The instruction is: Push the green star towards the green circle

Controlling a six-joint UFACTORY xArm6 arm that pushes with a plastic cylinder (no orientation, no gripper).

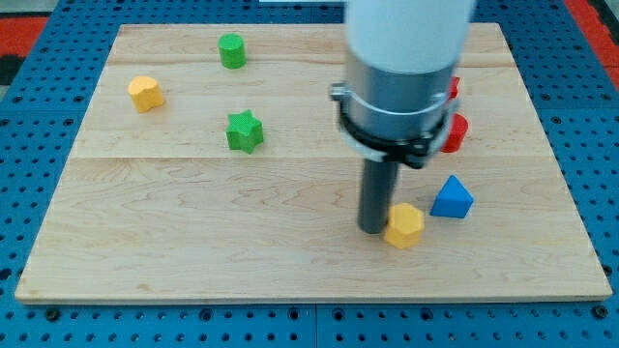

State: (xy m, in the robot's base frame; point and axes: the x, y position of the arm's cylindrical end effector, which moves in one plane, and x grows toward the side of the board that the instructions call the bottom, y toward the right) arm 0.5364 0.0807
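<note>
Basically one wooden worktop [290, 222] fills most of the view, light planks, sitting on a blue pegboard [39, 319] with holes. Arm housing [406, 58] comes next in size: white-grey cylinder with a black clamp ring, dropping in from the view's top, right of centre. Dark rod hangs under it; my tip [372, 229] sits down on the worktop. No hand on this rig, so nothing opens or closes and nothing is held, just a bare rod.

Blocks relative to my tip:
- blue triangle block [452, 197]: to the view's right, slightly up, near but apart.
- yellow hexagon-ish block [404, 225]: immediately to the view's right, touching the rod or just beside it, cannot tell which.
- green star [245, 131]: well apart, toward the view's upper left, lying flat.
- red blocks [455, 131]: up and to the view's right, two pieces partly hidden behind the arm housing, shapes unreadable.
- second yellow block [146, 93]: far to the view's upper left, near the worktop's left edge, shape unclear.
- green circle [231, 50]: far toward the view's top left, close to the worktop's top edge, directly above the green star with a clear gap between them.
</note>
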